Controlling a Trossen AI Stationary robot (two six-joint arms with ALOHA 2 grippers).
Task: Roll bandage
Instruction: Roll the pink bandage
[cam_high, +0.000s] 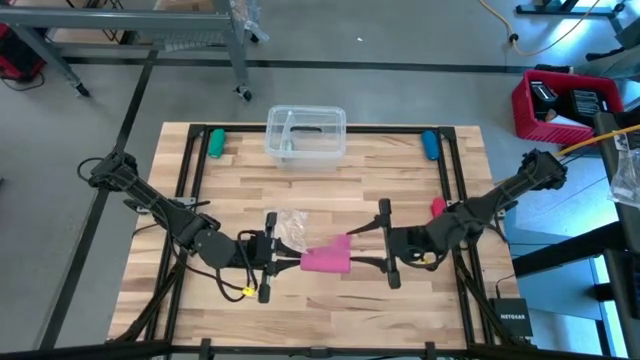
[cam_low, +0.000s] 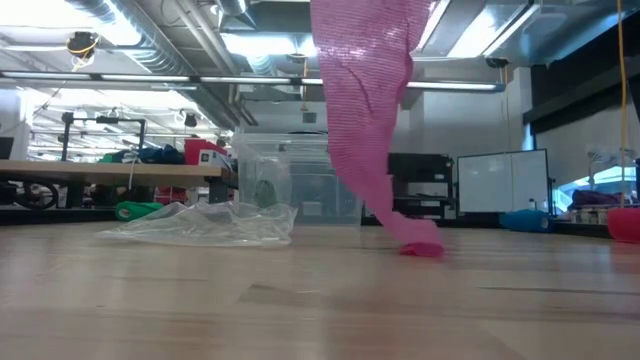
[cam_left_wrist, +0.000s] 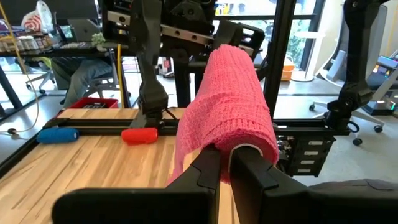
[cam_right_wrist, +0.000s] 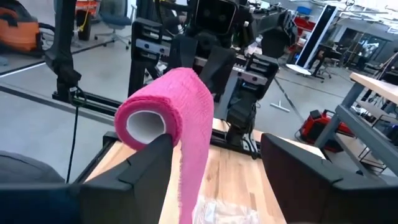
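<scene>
From above, you see the bandage as a pink roll held up between the two arms near the middle of the wooden desk, a loose tail trailing off toward the right arm. Your left end effector is pinched together on the roll's left end, and the right end effector sits just beside the other end with its fingers spread wide. A crumpled plastic wrapper lies just behind the roll, a clear plastic tub stands at the far edge, a green cylinder rests in the far left corner, a blue cylinder in the far right one, and a small red object lies by the right arm. Down at desk level, the pink strip hangs from the top of the picture and its end touches the wood, bunched up a little, with the wrapper off to its left. Through the left wrist camera, the two dark fingers are closed tight on the inner rim of the roll's hollow core, the roll pointing away from them. Through the right wrist camera, the fingers stand well apart, the roll's open end hovers over one of them, and whether it touches you cannot tell; the loose tail drops down between them.
</scene>
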